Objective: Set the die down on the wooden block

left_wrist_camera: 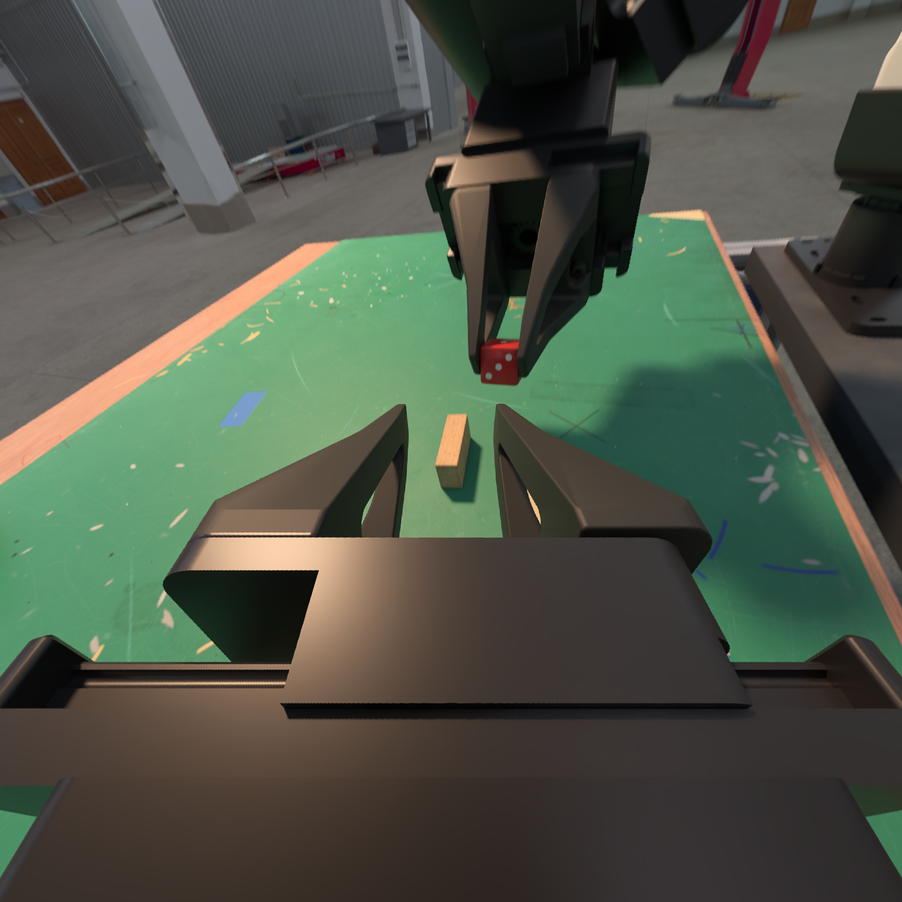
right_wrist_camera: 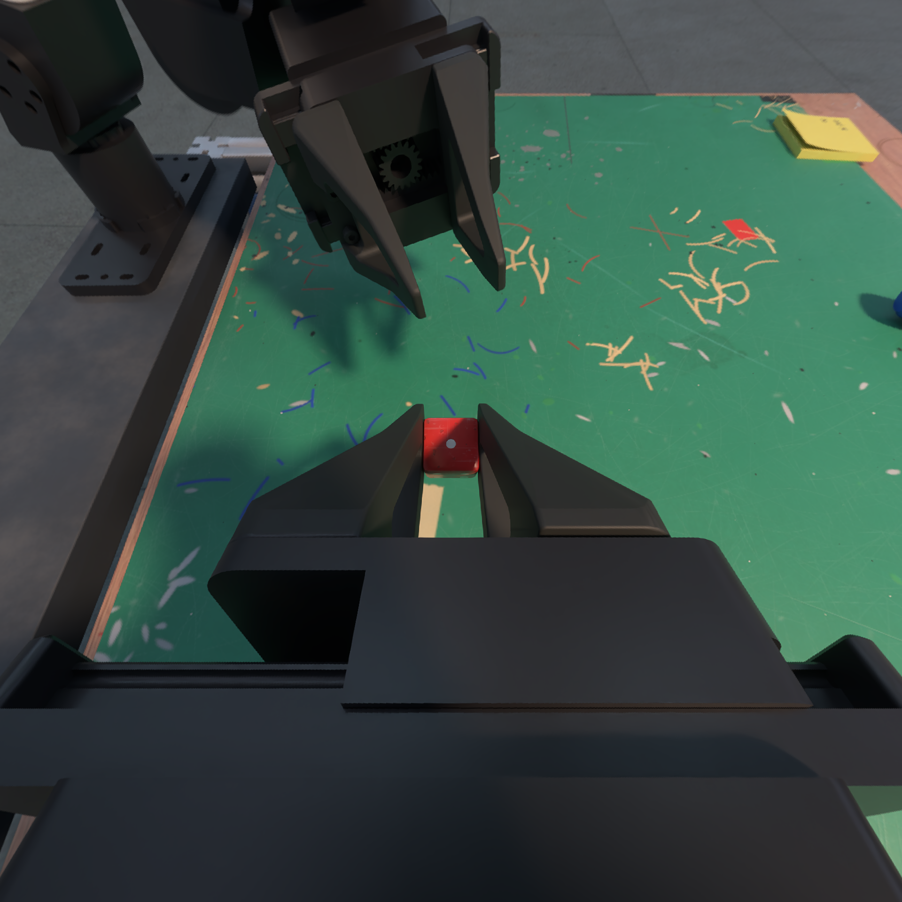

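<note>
A red die [left_wrist_camera: 499, 362] with white pips is held in my right gripper [left_wrist_camera: 498, 371], which hangs above the green mat beyond the wooden block [left_wrist_camera: 453, 450]. The block is small, light and oblong, and lies flat on the mat. In the right wrist view the die [right_wrist_camera: 450, 445] sits clamped between the fingertips of my right gripper [right_wrist_camera: 450, 415], and a strip of beige tape [right_wrist_camera: 430, 511] shows below it between the fingers. My left gripper [left_wrist_camera: 451, 407] is open and empty, its fingers either side of the block only in the left wrist view. It also shows in the right wrist view [right_wrist_camera: 461, 302].
The green mat [left_wrist_camera: 341, 371] has a wooden border. A yellow pad [right_wrist_camera: 825, 139] lies at the far corner, a red patch [right_wrist_camera: 739, 228] and a blue object [right_wrist_camera: 897, 305] near the right edge. A blue patch [left_wrist_camera: 242, 409] lies left. Arm bases stand on a grey rail [right_wrist_camera: 97, 390].
</note>
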### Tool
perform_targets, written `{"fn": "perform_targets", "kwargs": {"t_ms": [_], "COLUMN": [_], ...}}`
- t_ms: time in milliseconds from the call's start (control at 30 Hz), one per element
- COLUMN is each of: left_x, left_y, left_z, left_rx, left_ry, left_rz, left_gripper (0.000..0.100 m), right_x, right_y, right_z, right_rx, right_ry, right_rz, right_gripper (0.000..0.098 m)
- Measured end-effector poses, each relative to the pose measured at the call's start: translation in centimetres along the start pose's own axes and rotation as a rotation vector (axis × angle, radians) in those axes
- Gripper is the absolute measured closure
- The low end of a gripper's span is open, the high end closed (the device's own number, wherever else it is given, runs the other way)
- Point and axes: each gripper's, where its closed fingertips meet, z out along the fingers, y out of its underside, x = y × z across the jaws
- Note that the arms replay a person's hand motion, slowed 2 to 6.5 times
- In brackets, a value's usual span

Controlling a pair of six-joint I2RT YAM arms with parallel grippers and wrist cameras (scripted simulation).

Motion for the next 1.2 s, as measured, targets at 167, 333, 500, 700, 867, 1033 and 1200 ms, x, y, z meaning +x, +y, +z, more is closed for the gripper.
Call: {"fn": "perform_targets", "kwargs": {"t_ms": [167,333,500,700,867,1033,1200], "left_x": [0.0,0.0,-0.2,-0.8,-0.9,-1.3,-1.9], "left_y": [1.8,4.1,6.3,7.5,7.9,8.1,8.3], "left_z": [0.3,0.7,0.8,0.9,0.9,0.7,0.3], "left_rx": [-0.139,-0.298,-0.436,-0.526,-0.553,-0.568,-0.579], "left_ry": [0.009,0.018,0.012,-0.001,0.004,0.007,0.007], "left_rz": [0.069,0.161,0.224,0.253,0.238,0.208,0.181], "left_gripper": [0.070,0.070,0.070,0.068,0.065,0.060,0.059], "right_x": [0.2,0.7,1.1,1.4,1.7,1.9,2.2], "right_y": [0.6,1.5,2.5,3.3,3.6,3.7,3.9], "right_z": [0.2,0.4,0.6,0.8,0.9,1.0,1.0], "right_rx": [-0.068,-0.138,-0.205,-0.259,-0.284,-0.302,-0.324], "right_ry": [-0.030,-0.052,-0.078,-0.102,-0.118,-0.129,-0.134], "right_rz": [-0.014,-0.023,-0.025,-0.029,-0.028,-0.028,-0.031], "right_gripper": [0.0799,0.0799,0.0799,0.0799,0.0799,0.0799,0.0799]}}
